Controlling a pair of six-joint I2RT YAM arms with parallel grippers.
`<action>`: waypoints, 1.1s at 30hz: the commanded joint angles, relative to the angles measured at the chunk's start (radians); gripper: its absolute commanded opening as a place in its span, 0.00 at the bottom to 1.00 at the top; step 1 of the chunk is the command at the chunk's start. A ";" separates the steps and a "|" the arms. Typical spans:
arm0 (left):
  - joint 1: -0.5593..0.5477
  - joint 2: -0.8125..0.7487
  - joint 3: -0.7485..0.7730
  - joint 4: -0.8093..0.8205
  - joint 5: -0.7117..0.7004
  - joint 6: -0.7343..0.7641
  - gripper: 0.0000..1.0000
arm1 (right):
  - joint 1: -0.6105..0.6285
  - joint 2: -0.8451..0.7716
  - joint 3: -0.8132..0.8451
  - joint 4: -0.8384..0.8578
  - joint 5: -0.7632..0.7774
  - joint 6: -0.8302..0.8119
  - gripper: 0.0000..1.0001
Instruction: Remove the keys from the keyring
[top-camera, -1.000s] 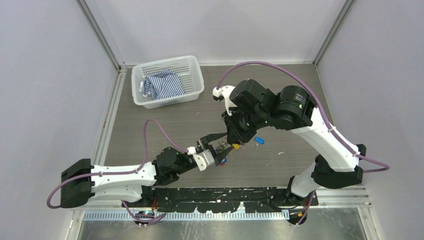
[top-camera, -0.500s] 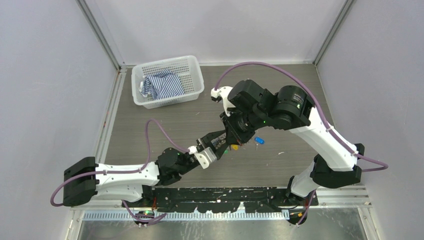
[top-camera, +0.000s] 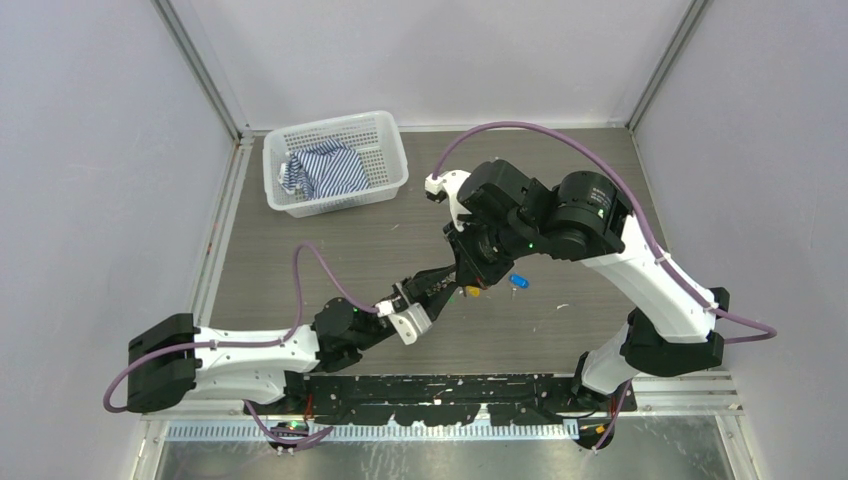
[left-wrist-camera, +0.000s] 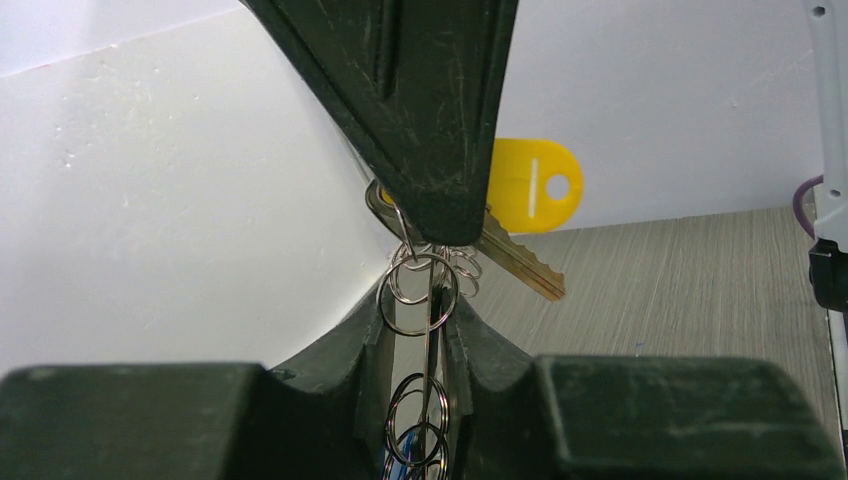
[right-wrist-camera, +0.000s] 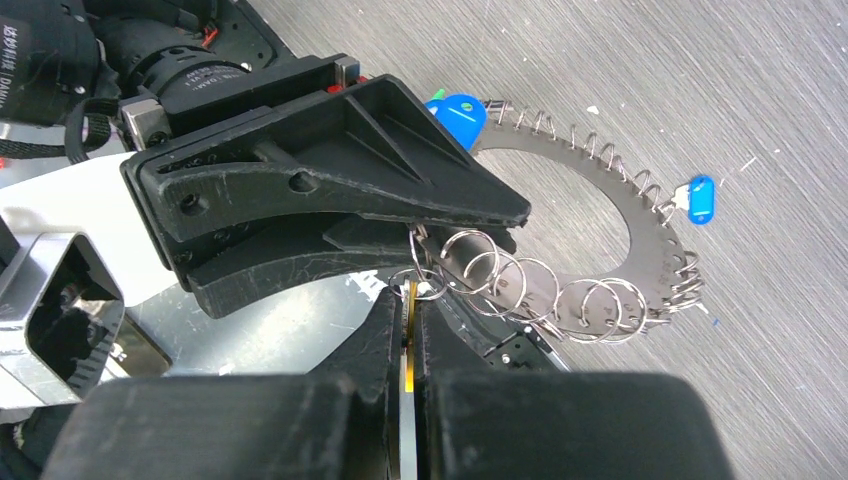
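Top view: white mesh basket (top-camera: 385, 135), far left of table, contents one striped cloth (top-camera: 322, 170); loose blue-tagged key (top-camera: 518, 281) on table.
Left wrist view: left gripper (left-wrist-camera: 415, 338), jaws narrowly astride keyring (left-wrist-camera: 431, 350) raised over mid-table, contact cannot be told; yellow-tagged key (left-wrist-camera: 530, 185) above.
Right wrist view: right gripper (right-wrist-camera: 408, 345) clamped on that key's head.

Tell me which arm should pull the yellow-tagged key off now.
Right. The right gripper is shut on the yellow-tagged key, so it can probably draw it away directly. The left gripper has its fingers either side of the keyring, which looks better suited to bracing.
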 joint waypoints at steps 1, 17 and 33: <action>0.001 -0.026 -0.016 0.074 0.059 0.020 0.00 | 0.006 -0.028 0.038 -0.001 0.054 0.010 0.01; 0.001 -0.039 -0.073 0.220 0.047 0.032 0.00 | 0.006 -0.049 -0.022 -0.052 0.123 0.058 0.01; 0.001 -0.034 -0.104 0.353 -0.038 0.020 0.00 | 0.005 -0.131 -0.173 0.028 0.136 0.098 0.01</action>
